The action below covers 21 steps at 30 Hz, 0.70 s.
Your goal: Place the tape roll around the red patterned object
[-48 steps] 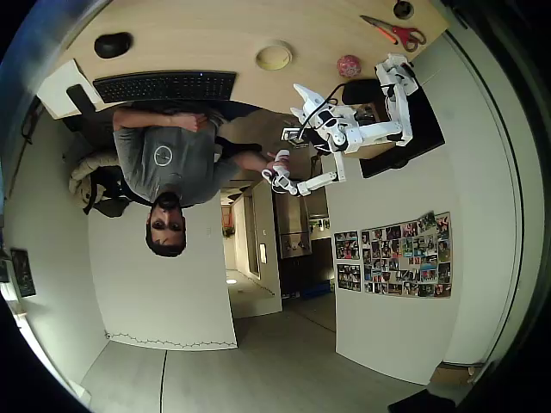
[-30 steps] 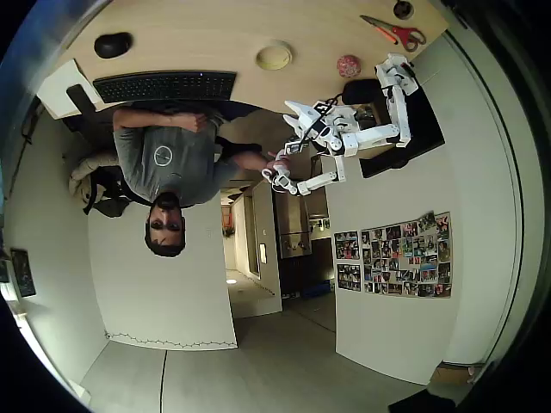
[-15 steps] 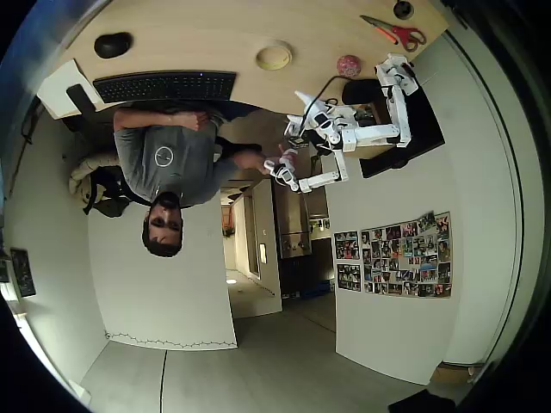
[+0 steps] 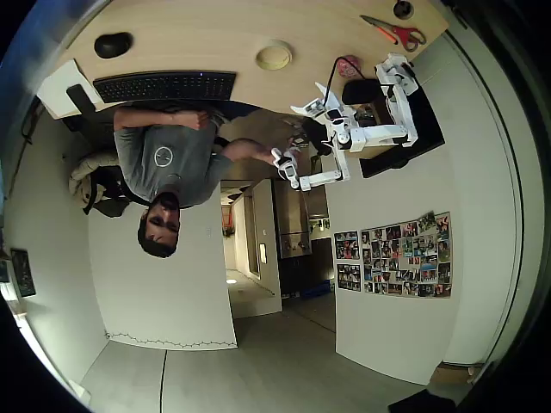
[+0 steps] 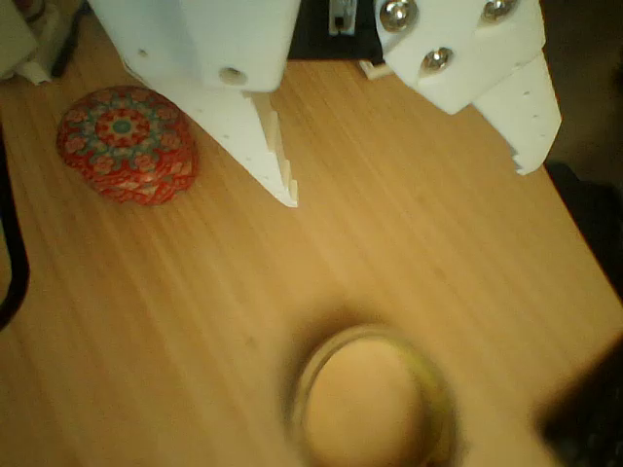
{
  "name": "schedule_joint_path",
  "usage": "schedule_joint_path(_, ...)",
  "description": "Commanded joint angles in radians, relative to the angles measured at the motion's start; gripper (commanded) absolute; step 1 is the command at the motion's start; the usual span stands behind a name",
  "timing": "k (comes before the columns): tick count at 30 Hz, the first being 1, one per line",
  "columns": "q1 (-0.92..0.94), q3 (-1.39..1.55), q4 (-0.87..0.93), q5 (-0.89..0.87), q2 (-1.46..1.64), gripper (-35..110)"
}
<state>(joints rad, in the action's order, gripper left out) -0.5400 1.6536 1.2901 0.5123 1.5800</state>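
Observation:
The tape roll (image 4: 274,56) lies flat on the wooden table as a cream ring; the wrist view shows the tape roll (image 5: 370,401) blurred, low in the picture. The red patterned object (image 4: 350,65) sits to its right, partly behind a black cable. In the wrist view this red patterned object (image 5: 127,144) is at the upper left, beside my left finger. My white gripper (image 4: 312,97) hangs over the table between the two things. In the wrist view the gripper (image 5: 409,183) is open and holds nothing.
A black keyboard (image 4: 164,84) and a black mouse (image 4: 113,44) lie at the left of the table (image 4: 198,34). Red-handled scissors (image 4: 396,33) lie at the far right. A person (image 4: 164,155) sits at the table edge. A black mat (image 4: 362,89) lies near the arm's base.
My gripper has swung up and right, from off the table edge to above the wood between the roll and the ball. The roll and ball have not moved.

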Motion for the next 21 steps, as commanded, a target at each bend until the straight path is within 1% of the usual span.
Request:
schedule_joint_path(1,0.031,0.000,0.002,-0.015,-0.040,53)
schedule_joint_path(9,0.106,-0.089,-0.006,-0.035,-0.219,50)
schedule_joint_path(21,0.201,-0.107,0.021,-0.003,-0.212,50)
